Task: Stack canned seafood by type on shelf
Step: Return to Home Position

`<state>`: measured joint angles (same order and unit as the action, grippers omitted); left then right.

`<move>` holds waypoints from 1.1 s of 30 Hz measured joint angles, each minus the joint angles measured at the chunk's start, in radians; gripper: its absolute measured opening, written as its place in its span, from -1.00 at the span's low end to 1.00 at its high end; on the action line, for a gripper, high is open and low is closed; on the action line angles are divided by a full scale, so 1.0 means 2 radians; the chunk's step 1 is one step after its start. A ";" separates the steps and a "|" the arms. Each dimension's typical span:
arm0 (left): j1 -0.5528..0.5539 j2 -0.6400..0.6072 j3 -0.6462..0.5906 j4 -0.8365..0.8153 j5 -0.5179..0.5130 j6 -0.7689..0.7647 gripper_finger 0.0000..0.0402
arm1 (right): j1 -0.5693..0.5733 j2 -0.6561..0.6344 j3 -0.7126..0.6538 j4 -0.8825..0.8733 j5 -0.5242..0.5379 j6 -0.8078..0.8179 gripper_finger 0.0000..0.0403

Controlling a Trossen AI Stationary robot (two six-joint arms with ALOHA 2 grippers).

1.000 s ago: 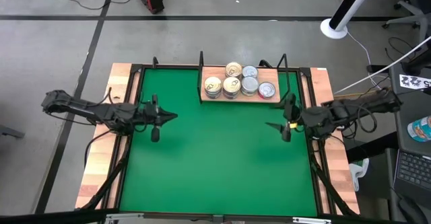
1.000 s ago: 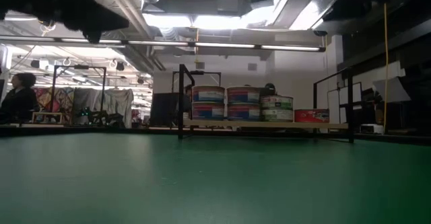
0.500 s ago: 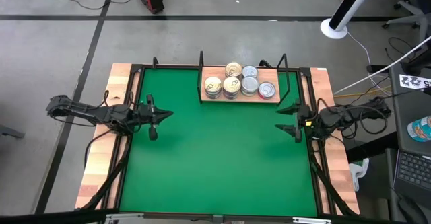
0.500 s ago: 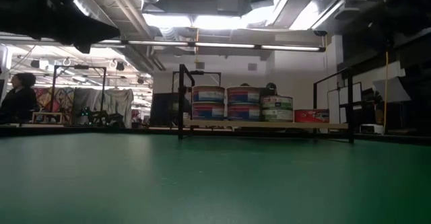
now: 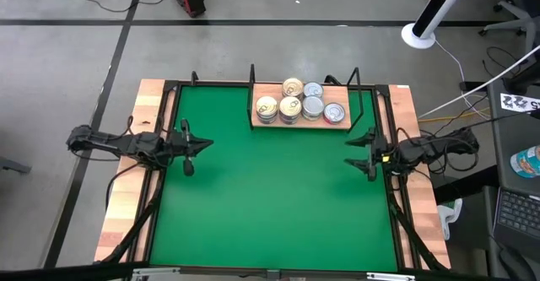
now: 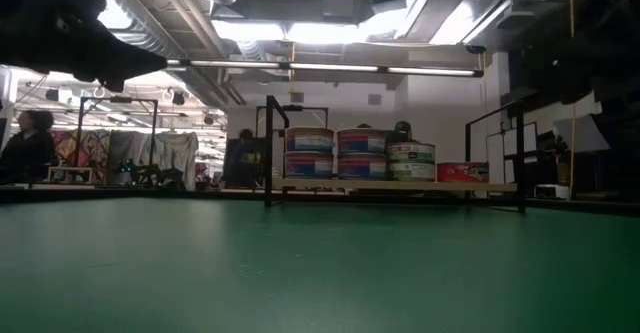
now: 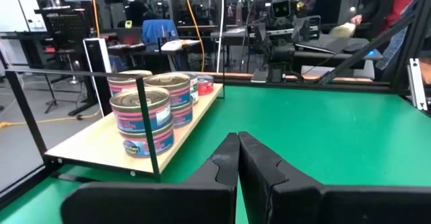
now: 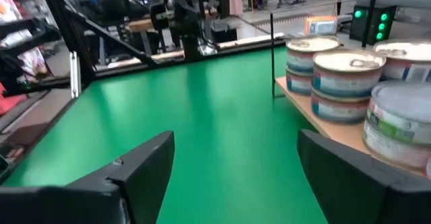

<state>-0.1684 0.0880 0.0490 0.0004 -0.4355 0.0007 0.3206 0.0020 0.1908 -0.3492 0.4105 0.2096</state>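
Left claw: the dark two-finger left gripper (image 5: pixel 202 144) is hanging by the left edge of the green table (image 5: pixel 270 205), fingers pinched together, empty.
Right claw: the dark two-finger right gripper (image 5: pixel 359 152) is hanging by the right edge, fingers spread wide, empty.
Shelf: the light wooden shelf (image 5: pixel 268 88) with black wire posts is sitting mid far edge.
Tins: the small round gold- and silver-topped seafood tins (image 5: pixel 291 105) are resting on it, mostly in twos.

The right gripper (image 8: pixel 236 146) is seen spread wide over the green counter (image 8: pixel 202 96). Beyond its fingers (image 8: pixel 141 170), tins (image 8: pixel 345 76) are stacked two high on the light wooden shelf (image 8: pixel 337 135), beside a black wire post (image 8: pixel 273 49).
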 joint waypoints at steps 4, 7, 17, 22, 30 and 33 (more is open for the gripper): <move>0.000 -0.020 0.000 -0.008 0.000 -0.001 -0.97 | 0.000 0.000 -0.031 0.022 0.008 0.000 0.55; 0.000 -0.028 0.000 -0.009 0.000 -0.001 -0.97 | 0.000 0.001 -0.049 0.070 0.004 0.000 0.55; 0.000 -0.031 0.000 -0.014 0.000 0.009 -0.97 | 0.000 0.003 -0.059 0.111 -0.069 -0.028 0.55; 0.000 -0.031 0.000 -0.014 0.000 0.013 -0.97 | 0.000 0.004 -0.077 0.164 -0.121 -0.061 0.55; 0.000 -0.031 0.000 -0.032 0.000 0.012 -0.97 | 0.000 0.004 -0.083 0.178 -0.119 -0.100 0.55; 0.000 -0.031 0.000 -0.032 0.000 0.012 -0.97 | 0.000 0.004 -0.083 0.180 -0.105 -0.116 0.55</move>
<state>-0.1684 0.0265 0.0490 -0.0635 -0.4351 0.0242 0.3205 0.0105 0.0250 0.0103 0.2004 -0.0218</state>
